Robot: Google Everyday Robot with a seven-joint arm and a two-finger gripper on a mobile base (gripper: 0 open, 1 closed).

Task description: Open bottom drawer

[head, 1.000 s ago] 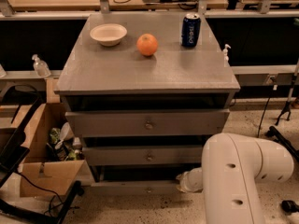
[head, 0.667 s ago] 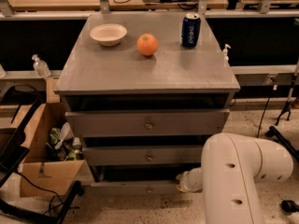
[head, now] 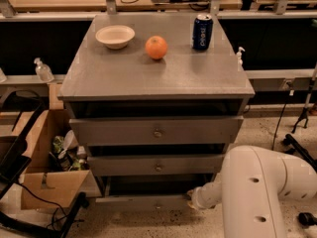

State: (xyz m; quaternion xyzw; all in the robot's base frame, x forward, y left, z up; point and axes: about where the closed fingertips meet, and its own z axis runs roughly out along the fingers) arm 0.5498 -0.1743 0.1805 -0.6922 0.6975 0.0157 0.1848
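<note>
Gripper (head: pixel 192 198) was down low at the right end of the bottom drawer (head: pixel 142 201), right against the front's right edge. Only the white wrist stub showed past the big white arm (head: pixel 262 192). Grip state: couldn't tell, and couldn't tell if it had hold of anything.

Bottom drawer was the lowest of three in the grey cabinet (head: pixel 158 76), just above the floor. Only a thin grey strip of its front showed, with a dark gap above it. Its small knob just showed at the centre. The strip's left end sat just beside the cardboard box (head: pixel 47 185).

Middle drawer (head: pixel 157 163) and top drawer (head: pixel 156 130) were above it, each with a small centre knob and a dark gap over its front.

On the cabinet top, in a row near the back: white bowl (head: pixel 115 35) on the left, orange (head: pixel 156 47) in the middle, blue can (head: pixel 202 32) upright on the right. All three stood apart from each other.

The box sat on the floor left of the cabinet, open, with clutter inside. A clear bottle (head: pixel 43 70) stood on the ledge behind it. The arm filled the lower right corner.
</note>
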